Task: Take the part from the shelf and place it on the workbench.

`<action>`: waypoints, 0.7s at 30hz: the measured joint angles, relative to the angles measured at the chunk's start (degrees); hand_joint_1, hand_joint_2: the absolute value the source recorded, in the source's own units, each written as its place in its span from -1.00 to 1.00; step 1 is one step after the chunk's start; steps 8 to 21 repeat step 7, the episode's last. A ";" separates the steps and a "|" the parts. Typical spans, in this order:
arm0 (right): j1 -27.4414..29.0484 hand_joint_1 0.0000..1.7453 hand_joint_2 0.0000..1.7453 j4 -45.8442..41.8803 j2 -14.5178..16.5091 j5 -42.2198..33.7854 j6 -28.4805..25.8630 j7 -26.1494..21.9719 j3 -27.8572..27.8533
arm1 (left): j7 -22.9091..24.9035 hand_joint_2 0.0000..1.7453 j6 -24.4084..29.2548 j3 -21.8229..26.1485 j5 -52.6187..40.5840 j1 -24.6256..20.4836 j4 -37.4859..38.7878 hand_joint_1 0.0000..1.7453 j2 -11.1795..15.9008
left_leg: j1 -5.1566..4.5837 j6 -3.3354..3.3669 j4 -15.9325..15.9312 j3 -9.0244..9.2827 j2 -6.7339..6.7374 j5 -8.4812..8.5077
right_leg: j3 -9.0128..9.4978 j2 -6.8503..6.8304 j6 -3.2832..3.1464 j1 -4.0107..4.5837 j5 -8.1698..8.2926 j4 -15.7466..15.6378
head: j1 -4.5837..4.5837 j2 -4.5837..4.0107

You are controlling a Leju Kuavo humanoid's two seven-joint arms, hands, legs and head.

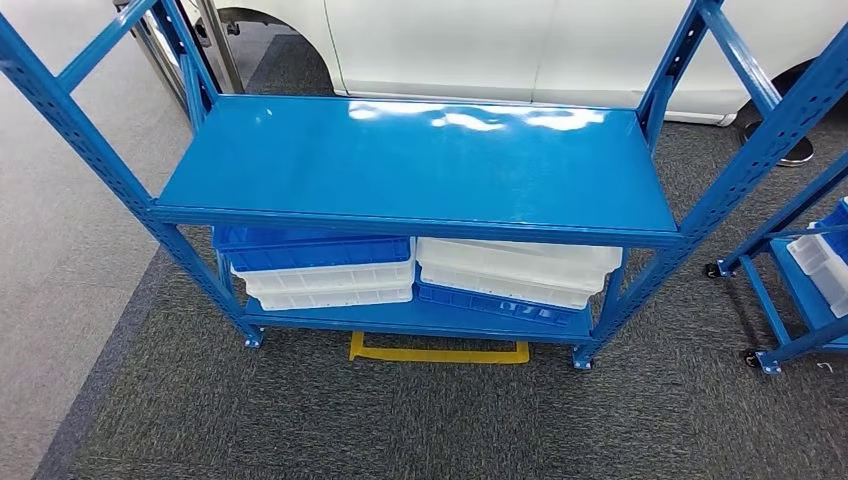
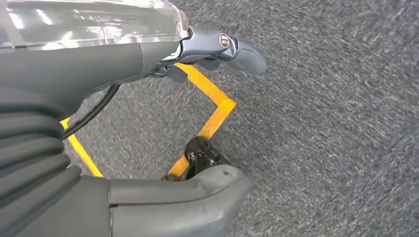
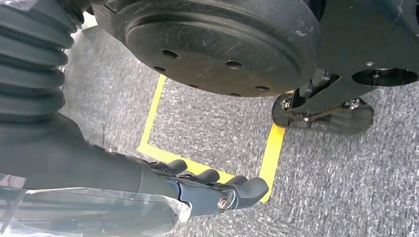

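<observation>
Grey carpet (image 1: pixel 400 420), centre frame: blue shelf (image 1: pixel 420 165), stacked trays (image 1: pixel 330 275) on its lower tier, no part discernible; left hand (image 2: pixel 217 49) and right hand (image 3: pixel 217 190) hang empty, fingers loosely extended; risk: reaching blind, striking the shelf edge.

Bright, even overhead lighting. Glare patches on the shelf (image 1: pixel 420 160) top's far edge. Head view is sharp, with straight posts splayed at the edges. Left wrist view: carpet (image 2: pixel 336 123) motion-blurred. Shadows soft.
</observation>
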 joint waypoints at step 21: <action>1.32 -1.00 1.00 -1.22 -1.09 -5.59 1.41 -0.71 4.39 | 1.66 1.00 -2.40 -10.89 5.23 1.93 -1.18 -1.00 1.37 | -0.10 0.02 0.00 -0.02 0.00 -0.01 | 0.04 -0.03 0.01 -0.03 0.01 -0.10 | 0.00 0.00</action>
